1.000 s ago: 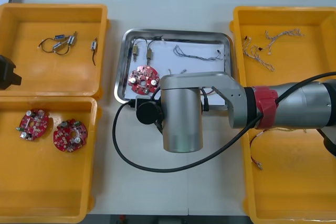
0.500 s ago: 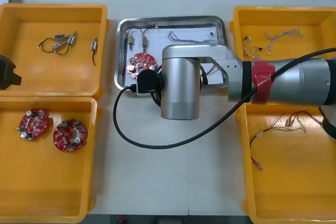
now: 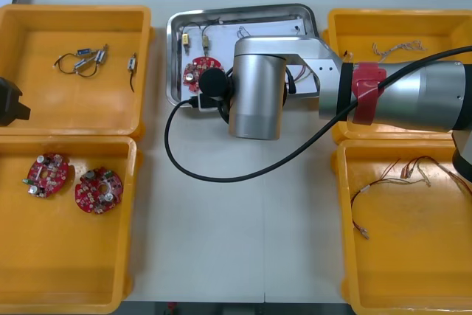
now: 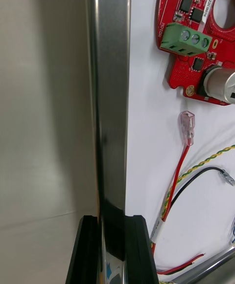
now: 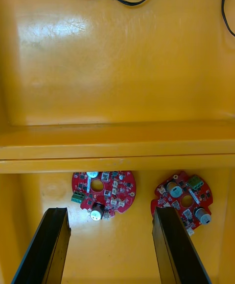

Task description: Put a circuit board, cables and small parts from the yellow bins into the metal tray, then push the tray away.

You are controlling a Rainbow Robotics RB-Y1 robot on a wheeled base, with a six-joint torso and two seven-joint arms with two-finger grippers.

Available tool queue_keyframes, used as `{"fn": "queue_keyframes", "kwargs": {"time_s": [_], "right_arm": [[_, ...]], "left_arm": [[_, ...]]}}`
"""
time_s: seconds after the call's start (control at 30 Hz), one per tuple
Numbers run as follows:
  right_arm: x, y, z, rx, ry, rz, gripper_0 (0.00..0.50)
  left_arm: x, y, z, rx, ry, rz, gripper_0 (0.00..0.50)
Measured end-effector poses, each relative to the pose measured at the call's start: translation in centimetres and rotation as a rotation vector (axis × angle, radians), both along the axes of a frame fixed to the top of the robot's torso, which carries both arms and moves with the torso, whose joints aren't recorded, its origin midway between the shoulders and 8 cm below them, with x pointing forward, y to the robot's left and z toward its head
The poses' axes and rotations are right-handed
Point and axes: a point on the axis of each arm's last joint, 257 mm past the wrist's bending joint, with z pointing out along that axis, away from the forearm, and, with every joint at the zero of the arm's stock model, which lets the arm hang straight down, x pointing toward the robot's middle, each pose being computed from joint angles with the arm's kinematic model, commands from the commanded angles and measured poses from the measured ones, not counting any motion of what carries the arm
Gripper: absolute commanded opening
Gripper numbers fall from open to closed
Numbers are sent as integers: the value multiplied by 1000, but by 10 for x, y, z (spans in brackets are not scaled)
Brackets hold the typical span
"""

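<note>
Four yellow bins (image 3: 74, 11) flank the light table (image 3: 243, 241), two on each side. The metal tray (image 3: 171, 57) lies between the two far ones, close to the table's far edge. The right arm (image 3: 254, 94) reaches across over the tray's near side and covers much of it.

In the right wrist view the right gripper (image 4: 112, 218) is narrowed onto the tray's shiny rim. Its black fingers (image 4: 88, 245) stand apart by no more than the rim's thickness, with the rim between them.

On the tray's white floor a round red circuit board (image 3: 198, 69) lies toward the robot's left end, and two small metal parts (image 3: 184, 37) lie beyond it by the far rim. Near the board, a red and yellow cable (image 4: 185, 166) and a thin black cable (image 4: 196, 176) lie loose on the white.

The left gripper (image 5: 110, 210) hangs over the left bins with its fingers wide apart and nothing between them. Below it, in the near left bin, two circuit boards (image 5: 104, 196) sit side by side without touching. The far left bin holds a few small parts with black leads (image 3: 92, 57).

On the right, the far bin holds thin pale cables (image 3: 394, 48). The near bin holds red and yellow cables (image 3: 391, 178).
</note>
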Motion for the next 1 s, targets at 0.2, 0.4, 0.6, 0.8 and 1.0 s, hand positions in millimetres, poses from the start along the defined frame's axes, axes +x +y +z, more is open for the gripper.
{"fn": "queue_keyframes", "kwargs": {"time_s": [0.2,0.4,0.6,0.8,1.0], "right_arm": [[17,5,3,51,-21,13,0],[33,9,7,96,-40,31,0],[46,9,10,101,-60,67,0],[60,10,15,138,-83,81,0],[66,4,16,137,-88,70,157]], "left_arm": [[0,0,0,0,0,0,500],[0,0,0,0,0,0,500],[0,0,0,0,0,0,500],[0,0,0,0,0,0,500],[0,0,0,0,0,0,500]]}}
